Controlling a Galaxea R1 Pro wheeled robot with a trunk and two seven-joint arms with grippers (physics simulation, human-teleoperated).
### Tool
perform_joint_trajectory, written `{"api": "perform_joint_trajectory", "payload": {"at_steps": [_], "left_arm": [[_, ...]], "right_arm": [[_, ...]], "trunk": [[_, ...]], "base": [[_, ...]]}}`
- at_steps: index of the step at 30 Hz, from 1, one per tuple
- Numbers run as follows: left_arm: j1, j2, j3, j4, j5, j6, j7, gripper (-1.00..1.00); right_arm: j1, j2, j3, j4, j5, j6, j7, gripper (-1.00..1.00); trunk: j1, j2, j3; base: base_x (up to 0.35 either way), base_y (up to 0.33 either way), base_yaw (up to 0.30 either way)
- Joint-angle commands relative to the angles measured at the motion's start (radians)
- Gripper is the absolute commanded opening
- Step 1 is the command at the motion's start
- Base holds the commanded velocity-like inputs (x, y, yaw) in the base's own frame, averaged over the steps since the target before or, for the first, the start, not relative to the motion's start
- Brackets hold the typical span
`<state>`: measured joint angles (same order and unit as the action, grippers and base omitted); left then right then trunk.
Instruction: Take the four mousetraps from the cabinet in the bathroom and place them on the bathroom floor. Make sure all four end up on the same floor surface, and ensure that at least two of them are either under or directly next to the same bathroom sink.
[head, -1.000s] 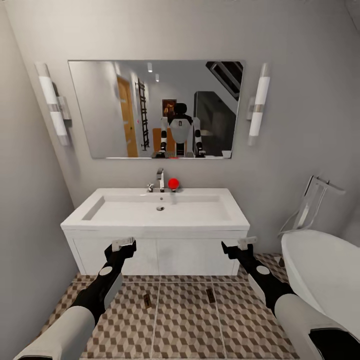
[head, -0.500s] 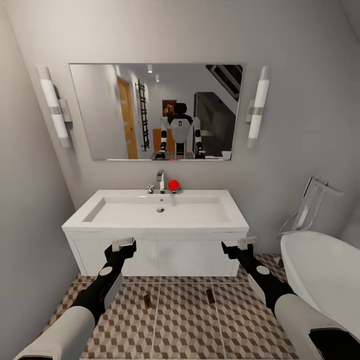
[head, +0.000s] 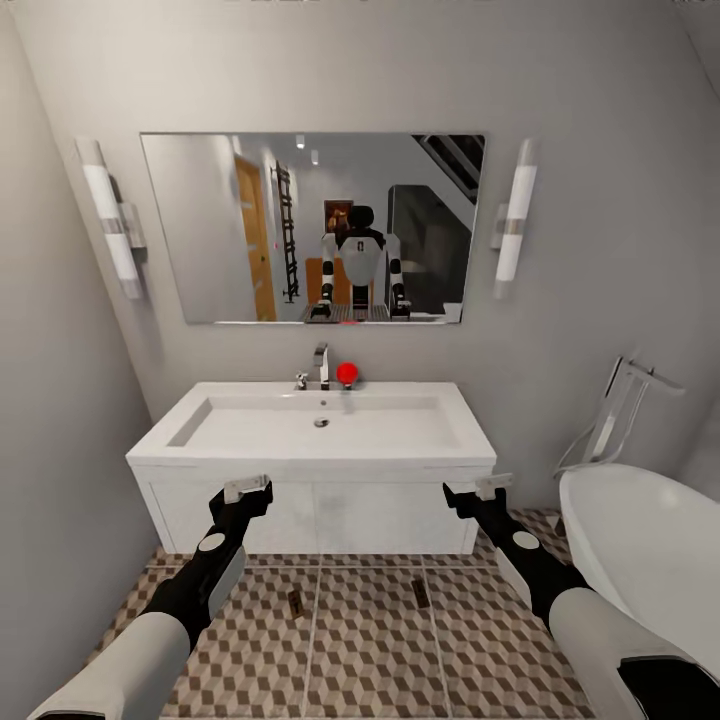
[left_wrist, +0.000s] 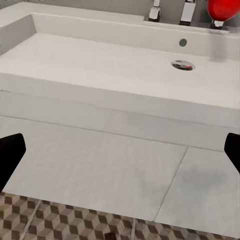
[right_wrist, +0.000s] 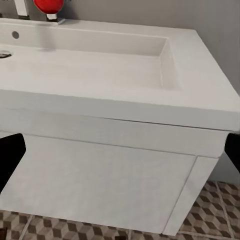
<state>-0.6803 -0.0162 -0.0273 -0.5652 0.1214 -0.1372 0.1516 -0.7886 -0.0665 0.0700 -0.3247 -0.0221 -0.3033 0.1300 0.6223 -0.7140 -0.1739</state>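
Two mousetraps lie on the cube-patterned bathroom floor (head: 370, 650) just in front of the sink unit, one at the left (head: 297, 602) and one at the right (head: 421, 592). The white sink (head: 320, 428) sits on a white vanity straight ahead. My left gripper (head: 246, 489) and right gripper (head: 478, 491) hang open and empty at vanity-front height, above the traps. In the wrist views the left gripper (left_wrist: 120, 152) and right gripper (right_wrist: 120, 152) face the sink (left_wrist: 100, 65) (right_wrist: 100, 65) with black fingertips (left_wrist: 10, 155) (right_wrist: 10, 155) wide apart. The cabinet is in direct view.
A white oval bathtub (head: 640, 545) with a chrome filler (head: 625, 405) stands at the right. A grey wall (head: 50, 480) closes the left. Above the basin are a faucet (head: 321, 362), a red ball-shaped object (head: 347, 371) and a mirror (head: 312, 228) showing my reflection.
The whole view has shifted slightly and the sink looks a little smaller, so the camera moved back. Both arms keep their pose and the traps lie still.
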Motion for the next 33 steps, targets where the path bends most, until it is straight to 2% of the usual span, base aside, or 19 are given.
{"api": "perform_joint_trajectory", "payload": {"at_steps": [1,33], "left_arm": [[-0.001,0.000,-0.003,0.001,0.010,-0.004,0.003,1.00],[-0.001,-0.002,-0.003,0.005,0.011,-0.005,-0.005,1.00]], "right_arm": [[-0.001,-0.001,0.007,0.001,-0.002,-0.003,-0.001,1.00],[0.000,-0.001,0.008,0.005,-0.001,-0.003,0.001,1.00]], "trunk": [[-0.004,0.006,0.002],[-0.126,0.230,0.102]], "base": [[0.000,0.000,0.000],[0.000,0.000,0.000]]}}
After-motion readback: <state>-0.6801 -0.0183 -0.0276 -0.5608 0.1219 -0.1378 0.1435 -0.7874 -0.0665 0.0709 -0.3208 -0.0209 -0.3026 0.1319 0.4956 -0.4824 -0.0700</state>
